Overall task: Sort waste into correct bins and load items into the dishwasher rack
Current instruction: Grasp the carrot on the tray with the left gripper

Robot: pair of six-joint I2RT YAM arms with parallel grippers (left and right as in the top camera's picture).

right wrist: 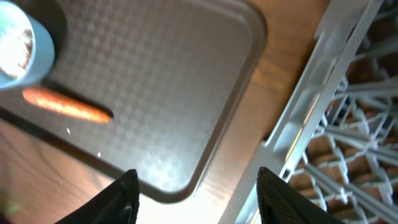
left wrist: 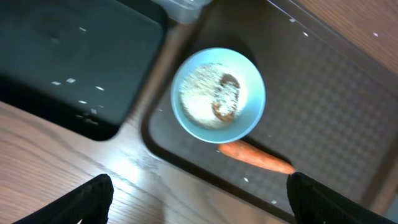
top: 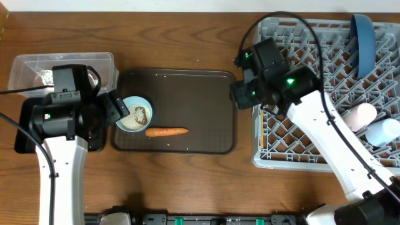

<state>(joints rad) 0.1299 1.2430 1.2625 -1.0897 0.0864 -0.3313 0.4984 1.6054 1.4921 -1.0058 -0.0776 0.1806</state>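
A small light-blue bowl (top: 134, 114) (left wrist: 217, 93) with rice and a brown lump sits at the left end of the brown serving tray (top: 187, 94). An orange carrot (top: 167, 131) (left wrist: 255, 157) lies just in front of it. My left gripper (left wrist: 200, 193) (top: 117, 106) hovers open beside the bowl, empty. Between the serving tray and the grey dishwasher rack (top: 281, 147) (right wrist: 323, 93), my right gripper (right wrist: 198, 186) (top: 240, 94) is open with nothing between its fingers. In the rack are an upright blue plate (top: 364, 40), a pinkish-white cup (top: 359, 115) and a light-blue cup (top: 382, 131).
A clear tub (top: 62, 62) holding a crumpled wrapper (top: 45, 76) stands at the back left. The shallow black tray (left wrist: 62, 62) lies in front of it, mostly hidden under my left arm in the overhead view. Bare wooden table runs along the front edge.
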